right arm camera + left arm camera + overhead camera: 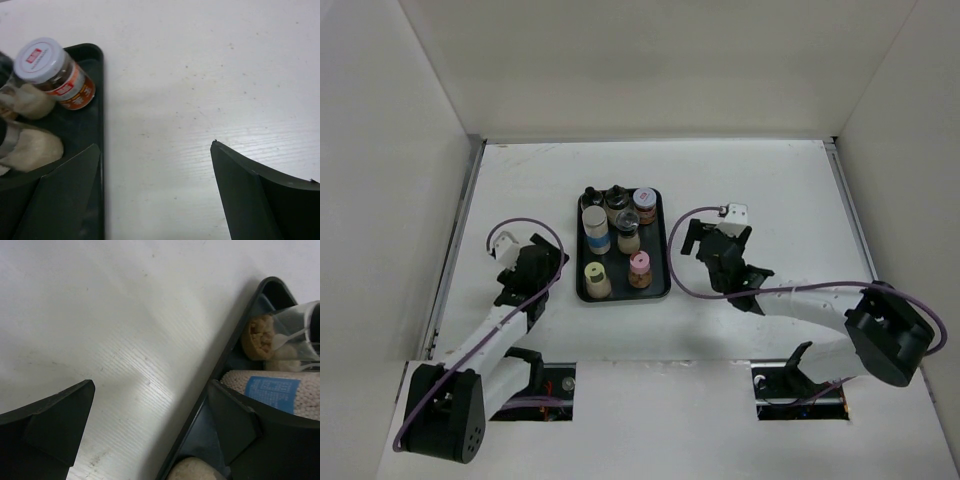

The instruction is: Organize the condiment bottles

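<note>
Condiment bottles [628, 238]: seven, upright, in black tray [617, 283], centre of desk [770, 190]. Right tool [155, 145]: spread wide, empty, tray at its 9 o'clock. Left tool [150, 382]: spread, apparently empty, tray at 3 o'clock.

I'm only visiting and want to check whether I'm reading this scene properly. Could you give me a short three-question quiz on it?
1. True or false: all seven condiment bottles sit in the black tray.
2. The right gripper is: A) shut on a bottle, B) open and empty, C) lifting the tray.
3. What colour is the cap of the near-right bottle in the tray?

Key: 1 true; 2 B; 3 pink.
</note>
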{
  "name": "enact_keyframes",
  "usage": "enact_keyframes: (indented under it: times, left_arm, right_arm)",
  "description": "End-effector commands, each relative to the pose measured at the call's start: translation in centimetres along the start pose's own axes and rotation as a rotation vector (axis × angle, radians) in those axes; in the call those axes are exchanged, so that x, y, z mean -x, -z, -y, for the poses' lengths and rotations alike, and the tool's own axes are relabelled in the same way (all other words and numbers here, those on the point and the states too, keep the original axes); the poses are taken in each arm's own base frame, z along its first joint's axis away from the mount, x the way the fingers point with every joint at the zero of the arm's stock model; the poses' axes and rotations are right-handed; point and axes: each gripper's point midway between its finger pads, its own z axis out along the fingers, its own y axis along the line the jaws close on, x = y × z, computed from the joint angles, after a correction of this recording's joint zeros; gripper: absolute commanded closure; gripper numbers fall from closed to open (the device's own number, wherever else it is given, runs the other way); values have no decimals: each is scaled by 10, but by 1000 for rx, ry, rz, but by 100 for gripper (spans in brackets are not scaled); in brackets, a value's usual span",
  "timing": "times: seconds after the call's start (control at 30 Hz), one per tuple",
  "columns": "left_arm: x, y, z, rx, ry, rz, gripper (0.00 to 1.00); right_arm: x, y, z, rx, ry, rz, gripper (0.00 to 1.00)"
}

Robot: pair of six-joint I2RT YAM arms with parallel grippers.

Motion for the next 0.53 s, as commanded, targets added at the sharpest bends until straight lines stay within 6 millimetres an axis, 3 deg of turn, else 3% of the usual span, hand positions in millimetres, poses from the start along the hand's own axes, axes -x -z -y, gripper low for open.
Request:
enact_keyframes:
  times: [0.0, 0.2, 0.5]
  left_arm:
    - [5, -1, 6, -3, -18, -9, 0]
    - [17, -4, 1, 21, -14, -10, 0]
    - [23, 0, 14, -27, -19, 22, 0]
  right_arm:
    - [13, -8, 2, 6, -124, 26, 0]
    - [6, -24, 17, 3, -160, -23, 0]
    - [-1, -27, -11, 47, -51, -41, 0]
